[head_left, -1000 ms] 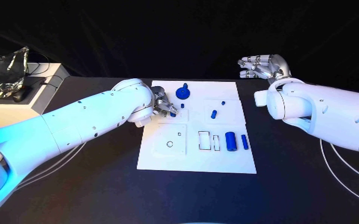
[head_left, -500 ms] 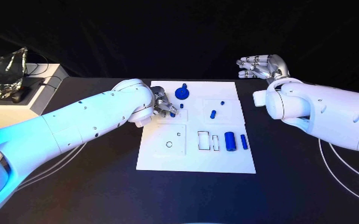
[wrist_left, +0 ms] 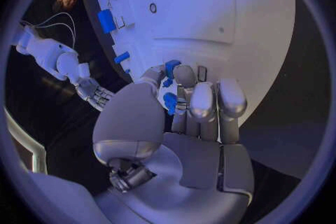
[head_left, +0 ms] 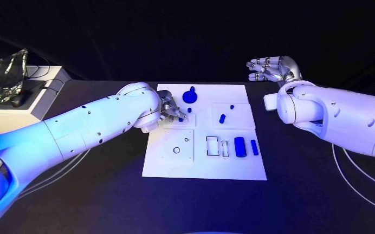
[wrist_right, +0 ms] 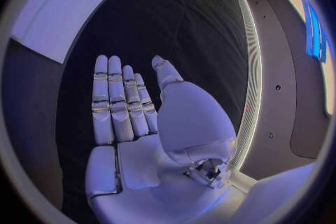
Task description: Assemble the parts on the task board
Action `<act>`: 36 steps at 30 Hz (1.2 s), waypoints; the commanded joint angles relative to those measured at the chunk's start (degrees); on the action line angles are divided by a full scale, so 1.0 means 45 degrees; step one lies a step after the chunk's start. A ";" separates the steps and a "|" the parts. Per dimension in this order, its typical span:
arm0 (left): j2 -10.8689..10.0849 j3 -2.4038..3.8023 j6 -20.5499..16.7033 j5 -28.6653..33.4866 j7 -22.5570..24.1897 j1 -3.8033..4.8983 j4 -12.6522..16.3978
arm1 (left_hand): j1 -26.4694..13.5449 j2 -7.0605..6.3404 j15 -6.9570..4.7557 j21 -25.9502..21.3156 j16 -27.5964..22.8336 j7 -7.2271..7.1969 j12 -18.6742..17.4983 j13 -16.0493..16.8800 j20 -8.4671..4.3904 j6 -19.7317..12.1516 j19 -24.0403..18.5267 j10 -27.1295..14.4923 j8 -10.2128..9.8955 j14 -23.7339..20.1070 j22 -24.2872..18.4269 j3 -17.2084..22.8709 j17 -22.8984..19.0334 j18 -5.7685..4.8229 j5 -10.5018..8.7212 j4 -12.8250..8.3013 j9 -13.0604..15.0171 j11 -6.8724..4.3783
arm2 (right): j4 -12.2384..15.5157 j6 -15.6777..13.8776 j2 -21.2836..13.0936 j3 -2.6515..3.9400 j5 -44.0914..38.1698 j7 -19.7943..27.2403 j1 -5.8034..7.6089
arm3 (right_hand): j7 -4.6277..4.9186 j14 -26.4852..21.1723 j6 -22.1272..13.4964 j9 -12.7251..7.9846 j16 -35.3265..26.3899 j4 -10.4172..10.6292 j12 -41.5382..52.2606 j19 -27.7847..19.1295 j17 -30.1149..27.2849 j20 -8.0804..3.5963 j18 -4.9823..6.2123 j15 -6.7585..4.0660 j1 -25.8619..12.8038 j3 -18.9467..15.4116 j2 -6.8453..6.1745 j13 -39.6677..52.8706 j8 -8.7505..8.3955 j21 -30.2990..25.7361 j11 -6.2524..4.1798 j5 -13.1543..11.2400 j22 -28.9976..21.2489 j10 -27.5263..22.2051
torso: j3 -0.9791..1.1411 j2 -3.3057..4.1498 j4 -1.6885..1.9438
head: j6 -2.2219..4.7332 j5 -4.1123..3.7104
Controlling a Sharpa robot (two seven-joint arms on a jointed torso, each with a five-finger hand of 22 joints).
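The white task board (head_left: pixel 205 161) lies mid-table. My left hand (head_left: pixel 170 112) rests over its upper left area, fingers curled. In the left wrist view the left hand (wrist_left: pixel 192 109) pinches a small blue part (wrist_left: pixel 170 102) between thumb and fingers, close above the board (wrist_left: pixel 210 11). On the board are a round blue knob (head_left: pixel 190 96), a short blue peg (head_left: pixel 222 118), a thick blue cylinder (head_left: pixel 240 147) and a thin blue bar (head_left: pixel 254 147). My right hand (head_left: pixel 273 69) hangs raised beyond the board's far right corner, fingers together and empty; the right wrist view shows its flat palm (wrist_right: pixel 133 112).
Empty outlined slots (head_left: pixel 212 145) and a small round hole (head_left: pixel 176 150) mark the board's near half. A white box with a crumpled foil-like thing (head_left: pixel 15 74) stands at the table's far left. Black tabletop (head_left: pixel 304 190) surrounds the board.
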 commanded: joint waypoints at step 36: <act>-0.0473 0.0309 -0.0707 0.0141 0.0167 -0.0074 0.0676 | -0.0505 -0.0592 0.0033 -0.0313 -0.0024 0.0095 0.0345 -0.0128 0.0028 -0.0078 0.0154 -0.0185 0.0362 0.0002 0.0234 -0.2664 -0.0099 -0.0104 -0.5327 0.2285 0.0174 0.0112 | -0.0065 0.0400 -0.0051 -0.0001 0.0012 0.0172 -0.0041 | 0.0176 -0.1415 -0.0461 0.0008 -0.0071 0.0310 0.0232 -0.1261 -0.0140 0.0486 -0.0146 0.0394 -0.0320 -0.0514 -0.0141 -0.0017 -0.0035 -0.0460 0.0272 0.0038 -0.0039 -0.0835 | -0.0017 -0.0011 0.0001 | 0.0007 -0.0090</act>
